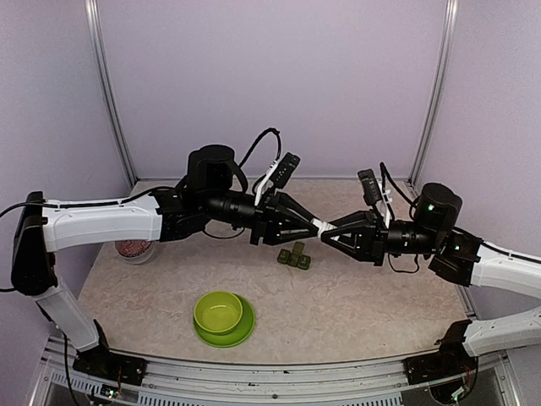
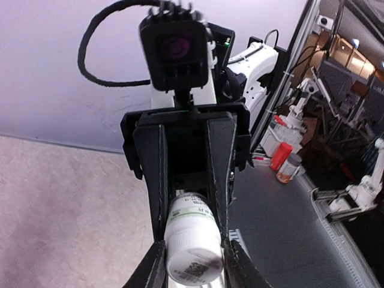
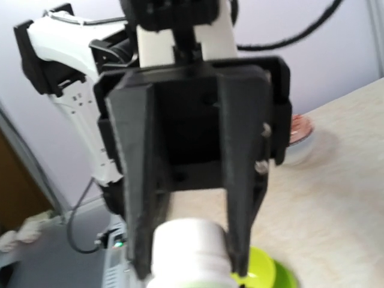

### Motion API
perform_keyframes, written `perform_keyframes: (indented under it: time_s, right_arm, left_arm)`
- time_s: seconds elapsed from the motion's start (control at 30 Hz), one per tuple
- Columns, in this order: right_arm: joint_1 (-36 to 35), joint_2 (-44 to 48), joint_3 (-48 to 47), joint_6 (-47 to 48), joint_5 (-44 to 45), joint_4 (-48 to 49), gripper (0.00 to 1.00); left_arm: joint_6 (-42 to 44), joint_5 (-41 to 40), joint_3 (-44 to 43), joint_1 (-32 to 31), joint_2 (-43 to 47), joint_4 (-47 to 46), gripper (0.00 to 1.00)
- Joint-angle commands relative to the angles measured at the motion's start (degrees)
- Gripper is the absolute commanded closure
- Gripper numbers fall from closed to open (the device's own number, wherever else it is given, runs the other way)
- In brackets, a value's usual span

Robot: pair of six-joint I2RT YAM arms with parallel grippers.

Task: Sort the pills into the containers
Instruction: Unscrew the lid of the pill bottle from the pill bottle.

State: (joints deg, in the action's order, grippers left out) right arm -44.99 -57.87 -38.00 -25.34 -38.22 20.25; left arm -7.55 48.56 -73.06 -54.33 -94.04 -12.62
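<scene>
A white pill bottle hangs in the air between my two grippers, above the middle of the table. My left gripper and my right gripper meet tip to tip, each shut on one end of it. In the left wrist view the bottle sits between my own fingers and the right gripper's fingers. In the right wrist view its other end shows between dark fingers. The dark green pill box lies on the table just below the grippers, untouched.
A lime-green bowl on its green plate stands at the front centre and shows in the right wrist view. A small clear dish with reddish contents sits at the left by the left arm.
</scene>
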Motion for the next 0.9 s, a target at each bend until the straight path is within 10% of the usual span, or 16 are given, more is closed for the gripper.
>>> perform_keyframes:
  time_s: [0.0, 0.2, 0.87]
  right_arm:
    - [-0.49, 2.83, -1.73, 5.76, 5.85, -0.56, 0.89]
    - [-0.6, 3.21, 0.27, 0.29, 2.8, 5.54, 0.89]
    - [-5.18, -6.21, 4.23, -5.67, 8.69, 26.95, 0.89]
  left_arm:
    - [-10.07, 3.06, 0.46, -0.42, -0.3, -5.71, 0.59]
    - [-3.25, -2.4, 3.85, -0.07, 4.91, -10.14, 0.02]
    - [-11.18, -6.97, 8.61, -3.75, -0.01, -37.8, 0.01]
